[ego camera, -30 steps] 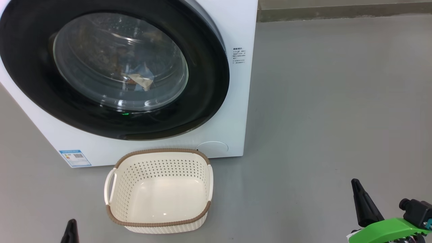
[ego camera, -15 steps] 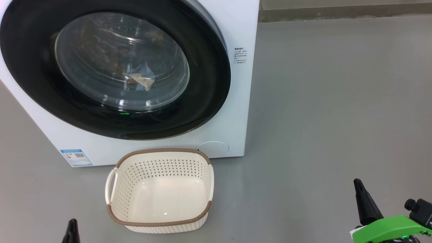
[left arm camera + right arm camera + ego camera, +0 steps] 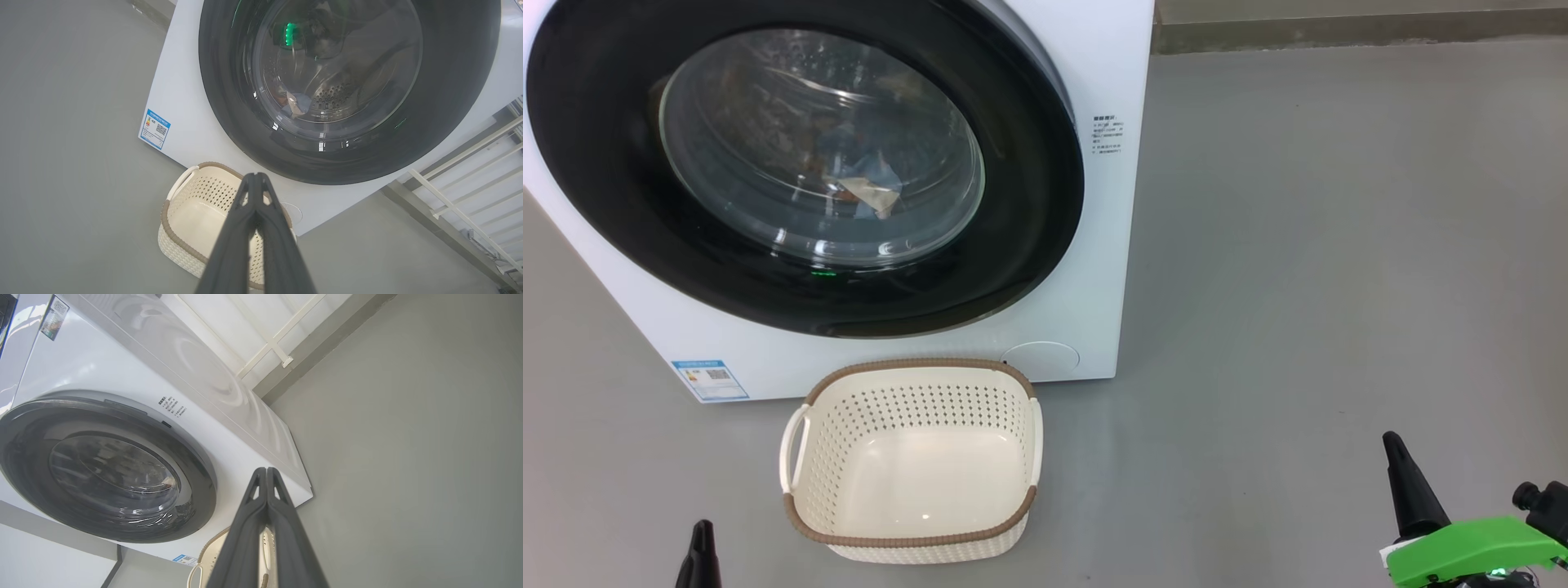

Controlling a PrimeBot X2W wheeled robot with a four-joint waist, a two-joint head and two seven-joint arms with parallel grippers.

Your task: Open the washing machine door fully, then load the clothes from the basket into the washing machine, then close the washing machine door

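The washing machine door [image 3: 809, 163], its wide glossy black rim ringing a bulging glass window, sits closed against the front of the washing machine [image 3: 1098, 245]. Behind the glass, toward 5 o'clock of the window's centre, the clothes [image 3: 870, 192] lie in the steel drum as a patch of pale blue fabric with a lighter fold. How many pieces lie there cannot be told through the reflections. A small green light [image 3: 823, 273] glints on the door at 6 o'clock.

On the grey floor [image 3: 1298, 286] at 6 o'clock of the door, just in front of the white cabinet, stands the basket [image 3: 915, 365], brown rim up and its bare cream bottom showing. A blue label sticker [image 3: 710, 380] marks the machine's front at 7 o'clock of the door. A round cover [image 3: 1039, 359] sits at 5 o'clock and a block of small print [image 3: 1107, 135] at 3 o'clock.

In the head view the left end effector [image 3: 701, 531] pokes up at 8 o'clock of the basket. The right end effector [image 3: 1392, 445] rises at 3 o'clock, well apart from it, above a bright green part [image 3: 1470, 551].

The left wrist view shows the left end effector [image 3: 255, 176] clenched, fingers pressed together at the tips and grasping nothing. The right wrist view shows the right end effector [image 3: 266, 471] likewise clenched on nothing. Both hang above the floor, clear of door and basket.
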